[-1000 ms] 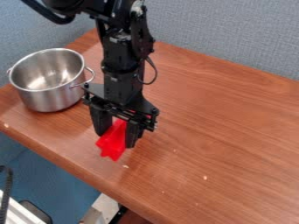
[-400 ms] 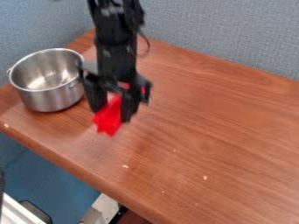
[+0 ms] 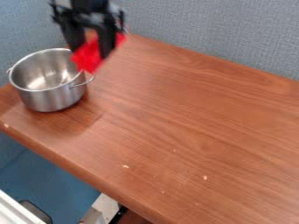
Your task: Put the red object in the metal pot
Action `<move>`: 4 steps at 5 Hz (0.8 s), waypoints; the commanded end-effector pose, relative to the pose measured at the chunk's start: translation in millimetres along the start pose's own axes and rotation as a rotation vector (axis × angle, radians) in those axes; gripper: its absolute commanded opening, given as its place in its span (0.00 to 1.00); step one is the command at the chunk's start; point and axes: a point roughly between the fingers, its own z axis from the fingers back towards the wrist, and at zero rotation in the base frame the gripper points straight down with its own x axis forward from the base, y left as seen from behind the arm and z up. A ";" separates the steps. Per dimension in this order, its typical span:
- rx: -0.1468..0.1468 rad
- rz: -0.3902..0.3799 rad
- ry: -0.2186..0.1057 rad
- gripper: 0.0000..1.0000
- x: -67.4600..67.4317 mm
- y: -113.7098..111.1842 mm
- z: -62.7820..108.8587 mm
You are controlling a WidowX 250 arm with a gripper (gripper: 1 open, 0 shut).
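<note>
The red object (image 3: 89,56) hangs long axis slanting (blur makes the tilt uncertain), clamped in the downward-pointing gripper (image 3: 91,48), just beside the metal pot (image 3: 47,80), above its right rim.

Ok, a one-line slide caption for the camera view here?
End effector shut on the red object, held in the air beside the metal pot on the wooden table.

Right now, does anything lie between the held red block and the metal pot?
Nothing: in the camera view the red block, held in the pincer, hangs just beside the metal pot's rim.
</note>
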 end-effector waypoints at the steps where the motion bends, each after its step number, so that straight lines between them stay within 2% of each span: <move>1: 0.017 0.042 -0.049 0.00 7.1 39.0 14.8; 2: 0.022 0.085 -0.055 0.00 7.0 64.7 12.3; 3: 0.042 0.115 -0.044 0.00 12.6 83.1 -0.2; 4: 0.084 0.107 -0.029 0.00 9.8 88.6 -14.0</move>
